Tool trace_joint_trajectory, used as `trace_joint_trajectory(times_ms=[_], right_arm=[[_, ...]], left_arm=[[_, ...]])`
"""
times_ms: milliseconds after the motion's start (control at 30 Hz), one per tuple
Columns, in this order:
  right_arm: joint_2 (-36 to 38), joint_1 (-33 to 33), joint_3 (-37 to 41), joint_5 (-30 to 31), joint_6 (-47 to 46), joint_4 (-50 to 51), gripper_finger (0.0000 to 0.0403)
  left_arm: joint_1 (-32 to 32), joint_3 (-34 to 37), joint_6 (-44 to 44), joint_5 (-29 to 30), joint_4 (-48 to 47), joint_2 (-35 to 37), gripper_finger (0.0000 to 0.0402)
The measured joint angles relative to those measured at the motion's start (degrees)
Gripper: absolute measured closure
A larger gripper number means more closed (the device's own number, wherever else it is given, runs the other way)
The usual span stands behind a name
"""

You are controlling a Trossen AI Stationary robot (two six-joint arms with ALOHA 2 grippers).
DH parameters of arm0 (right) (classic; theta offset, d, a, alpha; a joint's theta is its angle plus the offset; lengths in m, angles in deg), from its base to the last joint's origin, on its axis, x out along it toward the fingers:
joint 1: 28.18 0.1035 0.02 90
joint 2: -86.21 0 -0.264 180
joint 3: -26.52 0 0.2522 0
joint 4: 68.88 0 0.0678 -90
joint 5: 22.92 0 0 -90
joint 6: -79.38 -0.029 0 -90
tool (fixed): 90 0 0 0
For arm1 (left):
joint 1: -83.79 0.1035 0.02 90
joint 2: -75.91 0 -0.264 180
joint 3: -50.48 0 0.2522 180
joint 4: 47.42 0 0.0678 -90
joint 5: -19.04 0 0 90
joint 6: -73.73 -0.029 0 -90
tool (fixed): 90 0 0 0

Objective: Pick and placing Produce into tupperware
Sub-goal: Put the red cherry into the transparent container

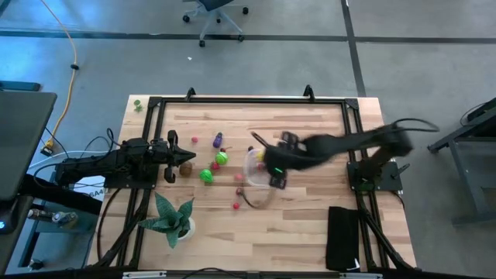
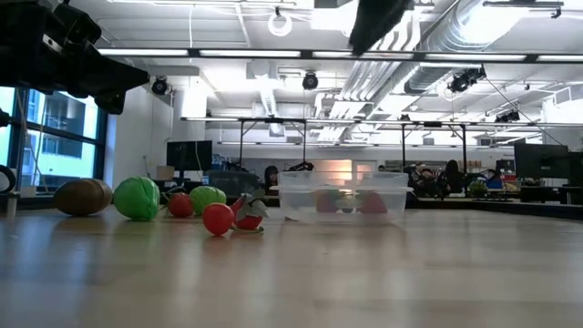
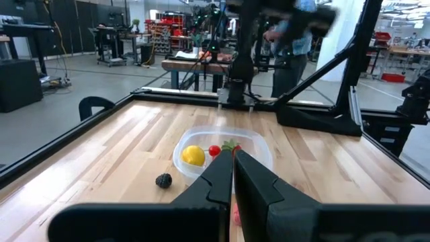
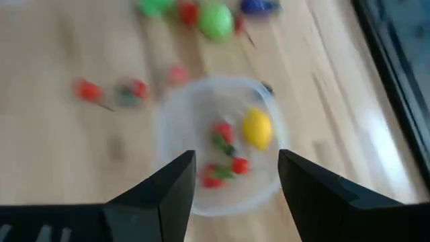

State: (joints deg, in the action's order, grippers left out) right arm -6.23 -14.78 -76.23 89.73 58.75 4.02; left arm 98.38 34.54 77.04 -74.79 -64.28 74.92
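The right gripper (image 4: 235, 178) hangs half open above the tupperware (image 4: 176, 114) mid-table, which holds a lemon (image 4: 257, 129) and red pieces. Beyond it, loose produce (image 1: 222, 158) lies scattered; the left gripper (image 3: 232, 176), pinched closed and empty, waits near it.

Clear tupperware (image 4: 218, 144) holds a yellow piece (image 4: 257, 128) and red pieces (image 4: 222, 132); green ball (image 4: 216, 21) outside.
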Motion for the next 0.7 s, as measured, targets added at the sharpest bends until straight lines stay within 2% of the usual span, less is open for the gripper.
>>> trace_joint_trajectory(times_ms=[67, 167, 300, 367, 500, 700], right_arm=[[5.64, 5.04, 7.87, 2.46, -2.83, -8.71, 0.0199], [11.16, 11.64, 21.93, 4.30, -4.52, -29.50, 0.0199], [10.47, 14.50, 36.74, 3.20, 4.20, -62.86, 0.0199], [7.65, 13.47, 40.27, 1.89, 10.03, -73.52, 0.0199], [0.47, 10.12, 41.25, -1.56, 14.00, -77.34, 0.0199], [-10.78, 7.10, 34.68, -10.37, 17.31, -78.28, 0.0199]], left_arm=[[0.00, 0.00, -0.02, 0.00, 0.00, 0.00, 0.0396], [0.01, 0.00, 0.00, 0.00, 0.01, 0.00, 0.0396], [0.01, 0.00, -0.02, 0.00, 0.01, 0.01, 0.0396], [0.01, 0.00, -0.01, 0.00, 0.00, 0.00, 0.0396], [0.00, 0.00, -0.02, 0.00, 0.01, 0.01, 0.0396], [0.02, 0.00, -0.02, 0.00, 0.00, 0.00, 0.0396]])
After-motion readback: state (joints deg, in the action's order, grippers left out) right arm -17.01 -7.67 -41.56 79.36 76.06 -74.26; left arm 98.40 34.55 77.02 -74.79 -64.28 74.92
